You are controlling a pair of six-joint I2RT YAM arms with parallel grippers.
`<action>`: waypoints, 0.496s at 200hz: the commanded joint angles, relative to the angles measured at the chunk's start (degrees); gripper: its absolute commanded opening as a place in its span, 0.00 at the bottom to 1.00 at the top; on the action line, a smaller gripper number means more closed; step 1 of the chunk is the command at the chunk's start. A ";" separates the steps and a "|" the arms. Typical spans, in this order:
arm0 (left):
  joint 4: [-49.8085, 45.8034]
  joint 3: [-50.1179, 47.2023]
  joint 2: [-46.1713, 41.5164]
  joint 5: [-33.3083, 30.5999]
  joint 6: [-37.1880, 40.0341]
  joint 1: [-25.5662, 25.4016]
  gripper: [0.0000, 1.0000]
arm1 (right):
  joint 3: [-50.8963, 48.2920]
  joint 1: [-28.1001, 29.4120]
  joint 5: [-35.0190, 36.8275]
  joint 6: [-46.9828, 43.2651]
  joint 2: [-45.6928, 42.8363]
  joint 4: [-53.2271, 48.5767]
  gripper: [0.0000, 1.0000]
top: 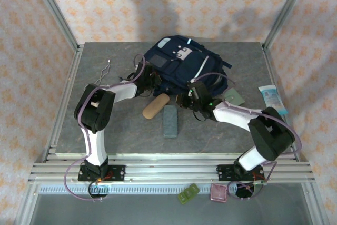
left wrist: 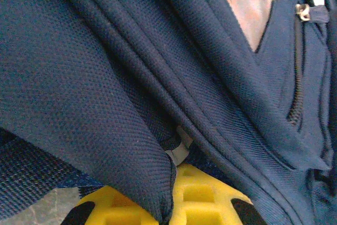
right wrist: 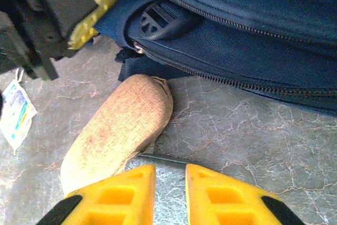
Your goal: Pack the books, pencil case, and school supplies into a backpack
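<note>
A grey veined bench lies under the barely parted right hand, floral wallpaper beyond the left hand pinching backpack fabric.

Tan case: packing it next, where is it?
Top view: the tan case lies mid-table, just in front of the backpack, left of the grey case.

Folded at the elbow at centre left with the black-and-white left arm, forearm reaching right toward mid-frame. Pinching a fold of the large navy-blue fabric backpack in the yellow-padded left gripper, jaws closed. Mirrored from lower right with the right arm, forearm reaching left; yellow-padded right gripper with jaws a narrow slot apart.
</note>
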 commanded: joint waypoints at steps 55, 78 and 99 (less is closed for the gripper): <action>0.42 3.25 -10.09 7.24 -6.72 -4.10 0.00 | 4.07 0.49 4.00 -2.47 4.34 9.90 0.33; 1.25 3.54 -10.65 7.23 -7.87 -5.12 0.00 | 6.93 0.91 6.60 -2.29 6.03 9.43 0.36; 1.23 4.35 -10.52 7.56 -8.38 -5.56 0.00 | 9.09 1.98 12.06 -1.95 7.25 7.99 0.38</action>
